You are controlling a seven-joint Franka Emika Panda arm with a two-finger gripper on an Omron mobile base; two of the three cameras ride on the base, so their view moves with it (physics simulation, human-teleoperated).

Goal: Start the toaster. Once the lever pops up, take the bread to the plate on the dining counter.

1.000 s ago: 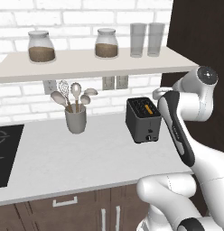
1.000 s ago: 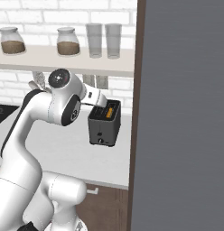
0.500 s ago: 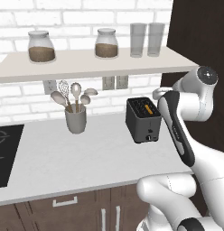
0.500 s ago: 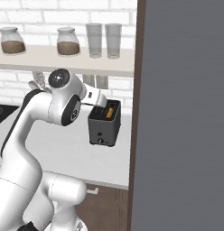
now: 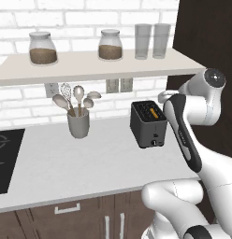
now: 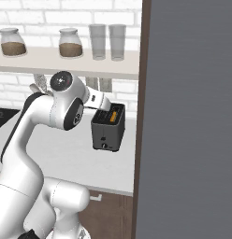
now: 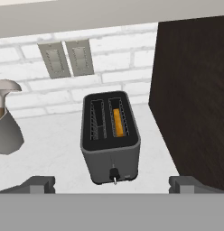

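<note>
Hand view: the dark grey toaster [image 7: 111, 140] stands on the white desk [image 7: 50, 149] near the brick wall, orange bread [image 7: 117, 122] sunk in its right slot; the end effector [image 7: 112, 184] hovers before it, fingers spread wide

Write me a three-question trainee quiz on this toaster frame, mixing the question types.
1. True or false: the small dark grey boxy toaster has orange bread in just one of its two top slots.
2. Multiple choice: what stands on the white counter left of the toaster in the left base view? A) a kettle B) a grey utensil cup holding spoons and a whisk C) a white plate
3. Fill in: the hand hovers in front of the toaster with its fingers wide ____.

Key: 1 true; 2 B; 3 open
</note>
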